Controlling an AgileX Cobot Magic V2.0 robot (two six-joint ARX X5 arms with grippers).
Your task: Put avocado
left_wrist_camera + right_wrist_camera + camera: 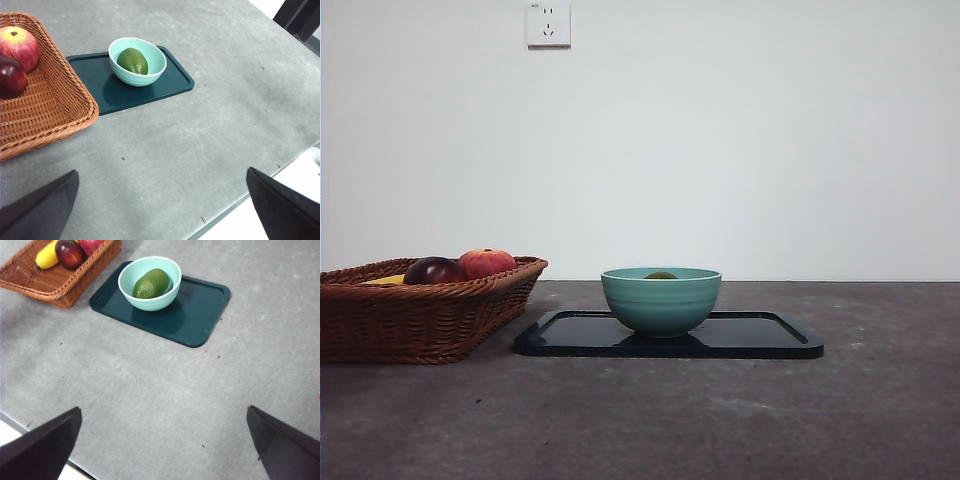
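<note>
Both hands are raised above the grey table (150, 390) and hold nothing. Left hand (162, 205): its two black jaws stand wide apart, bare table surface showing between them. Right hand (162, 445): jaws likewise spread wide, with only table between them. Neither hand appears in the front view.

Dull green rounded avocado (132, 60): it lies inside the pale turquoise ceramic bowl (152, 70), well ahead of each hand and clear of both. From the right wrist view the fruit (151, 283) rests on its side against the bowl's inner wall (131, 275). In the front view only the top of the avocado (660, 275) shows above the bowl's rim (660, 300).

The bowl stands upright on the dark teal rectangular plastic tray (150, 92), about the middle of the tray. The tray (200, 310) lies flat on the table, the rest of its surface bare; in the front view it (760, 335) reads almost black.

Brown woven wicker basket (55, 110): it sits just beside the tray, one corner close to the tray's edge; whether they touch cannot be told. In it are a red-orange round fruit (19, 46) and a dark maroon round fruit (11, 76), touching one another. The right wrist view adds a yellow elongated fruit (47, 257) next to the maroon one.

A white wall socket (548, 24) is mounted on the pale wall behind the table.
</note>
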